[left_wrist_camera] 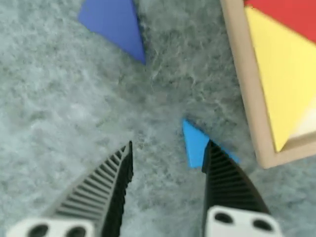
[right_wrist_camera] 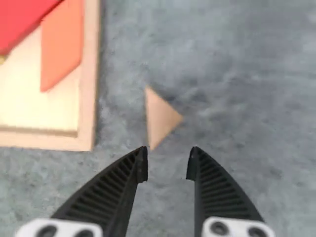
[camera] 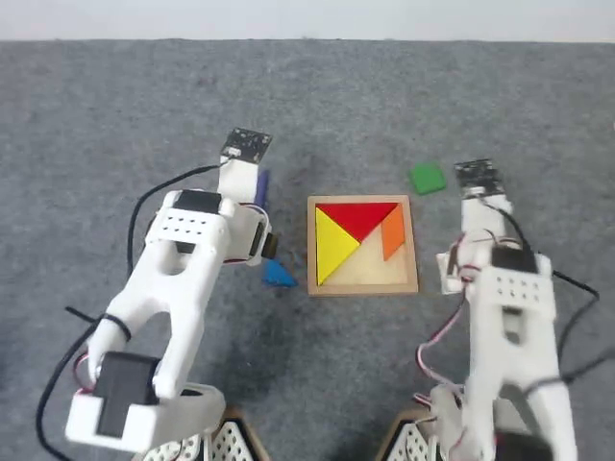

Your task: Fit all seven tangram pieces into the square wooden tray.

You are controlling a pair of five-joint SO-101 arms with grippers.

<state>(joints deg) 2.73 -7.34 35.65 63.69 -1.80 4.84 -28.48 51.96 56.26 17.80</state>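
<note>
The left gripper (left_wrist_camera: 169, 144) gaped wide over a small light-blue triangle (left_wrist_camera: 195, 145). The right gripper (right_wrist_camera: 168, 149) stood half-open near a pale tan triangle (right_wrist_camera: 160, 118).

Grey cloth (camera: 115, 115) covers the table, and it's fuzzy, fibrous and thoroughly matt. On it sits the tray (camera: 362, 286), pale bare wood with a smooth rim and no gloss. The red piece (camera: 357, 217), yellow piece (camera: 332, 245) and orange piece (camera: 392, 232) wear flat, even paint that is smooth with a soft satin look. The light blue triangle (left_wrist_camera: 194, 143), dark blue piece (left_wrist_camera: 111, 24) and green piece (camera: 427, 179) have the same painted finish. The small triangle (right_wrist_camera: 160, 118) looks unpainted, raw tan wood. The left gripper (left_wrist_camera: 169, 145) and right gripper (right_wrist_camera: 168, 149) are black ribbed plastic, matt. The left arm's shell (camera: 183, 288) is white, smooth plastic with a slight sheen.
</note>
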